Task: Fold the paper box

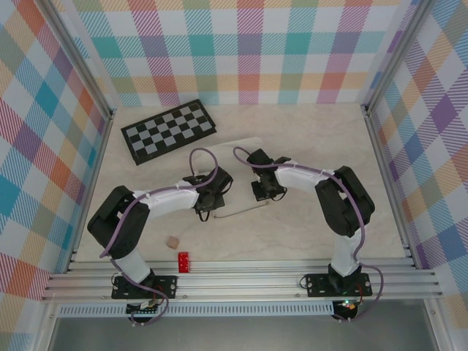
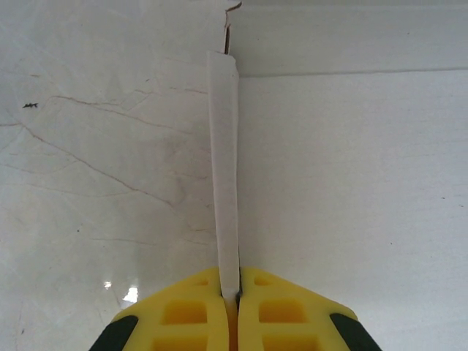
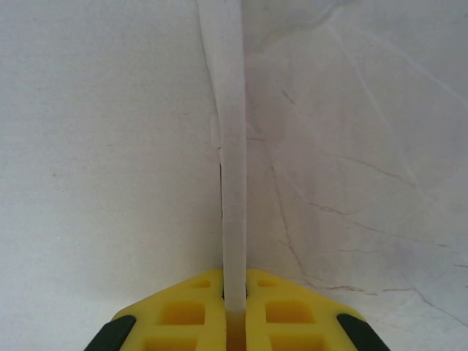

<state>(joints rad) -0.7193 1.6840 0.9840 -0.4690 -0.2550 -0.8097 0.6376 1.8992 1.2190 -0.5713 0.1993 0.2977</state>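
Checkerboard (image 1: 169, 131) far left; red block (image 1: 183, 261), tan lump (image 1: 172, 240) near edge.

Saw much of the white paper box (image 1: 245, 145) from above, with just parts of its sides tucked under the left arm (image 1: 168, 197) and the right arm (image 1: 307, 177). Lost the back of the left gripper (image 2: 229, 287) off the bottom edge of its wrist view, pinched on a thin upright flap (image 2: 223, 161). Same for the right gripper (image 3: 234, 287), with its own flap fuzzy at the top. Could not tell what the little tan lump (image 1: 172, 240) or the small red thing (image 1: 183, 261) were.
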